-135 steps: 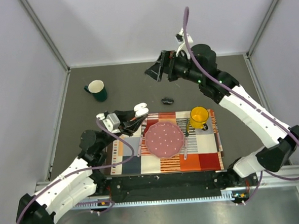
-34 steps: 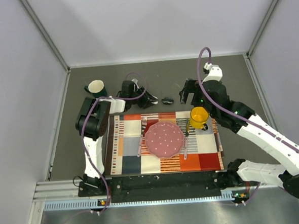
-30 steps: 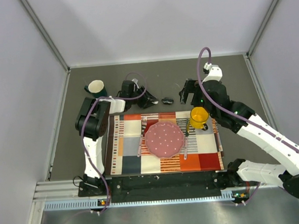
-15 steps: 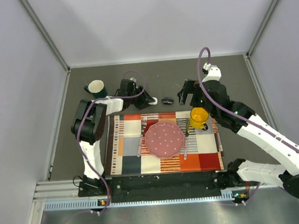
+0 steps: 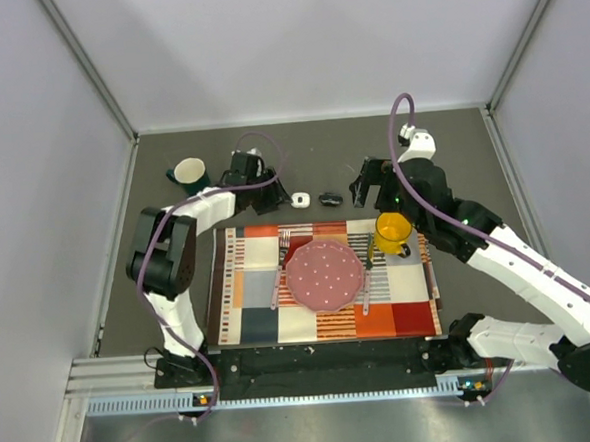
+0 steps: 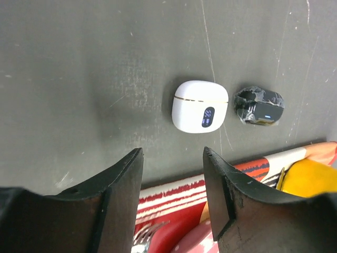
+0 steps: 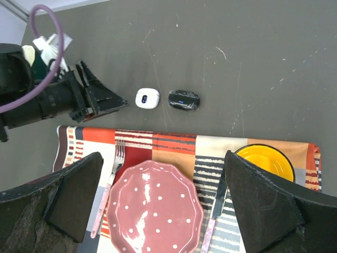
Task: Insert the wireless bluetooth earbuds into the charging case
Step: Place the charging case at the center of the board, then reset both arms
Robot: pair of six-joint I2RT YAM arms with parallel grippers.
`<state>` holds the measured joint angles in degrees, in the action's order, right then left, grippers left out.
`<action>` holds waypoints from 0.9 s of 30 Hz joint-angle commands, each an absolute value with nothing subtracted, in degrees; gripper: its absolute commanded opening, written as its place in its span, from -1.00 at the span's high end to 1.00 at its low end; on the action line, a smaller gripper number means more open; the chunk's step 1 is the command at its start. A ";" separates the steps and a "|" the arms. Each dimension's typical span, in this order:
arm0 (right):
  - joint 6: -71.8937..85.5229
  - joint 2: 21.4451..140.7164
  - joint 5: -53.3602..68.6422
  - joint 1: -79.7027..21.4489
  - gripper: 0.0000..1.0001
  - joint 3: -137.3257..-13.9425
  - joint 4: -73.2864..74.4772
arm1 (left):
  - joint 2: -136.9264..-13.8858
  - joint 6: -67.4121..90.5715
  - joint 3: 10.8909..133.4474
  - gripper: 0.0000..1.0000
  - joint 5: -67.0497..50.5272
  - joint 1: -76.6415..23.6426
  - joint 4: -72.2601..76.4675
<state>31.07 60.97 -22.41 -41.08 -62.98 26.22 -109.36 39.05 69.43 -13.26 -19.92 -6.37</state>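
Resting on the dark counter (image 5: 321,149), the charging case (image 6: 200,106) lies shut with a small blue display lit. It sits just beside a small black oval object (image 6: 258,106), past the far edge of the striped placemat (image 5: 244,284). A few seconds ago the left pincer carried the case near the placemat's corner. Now the left pincer (image 6: 172,158) has let go and drawn back, fingers spread and empty, clear of the case. The right pincer (image 7: 163,158) hovers above, also spread wide, holding nothing. No earbuds show anywhere, so they are probably already inside, and the task looks nearly finished.
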 commanded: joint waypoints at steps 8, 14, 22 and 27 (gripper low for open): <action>18.21 65.99 -22.85 -35.96 -0.98 -71.18 28.64 | -79.77 28.40 55.59 -0.20 7.02 -20.21 -5.29; 26.61 68.29 -7.26 -16.03 -0.98 -72.25 33.66 | -62.97 20.40 46.50 -0.98 11.16 -20.13 -4.47; 27.88 71.10 3.61 -0.26 -0.98 -67.33 33.31 | -47.04 14.50 48.23 -0.98 0.38 -19.86 -16.24; 24.26 70.93 -5.34 -0.26 -0.98 -64.26 32.17 | -41.06 18.80 48.61 -0.98 -1.67 -19.86 -20.39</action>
<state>27.97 71.44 0.03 -0.12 -65.65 33.69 -45.36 17.89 47.07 2.09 -19.94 -16.64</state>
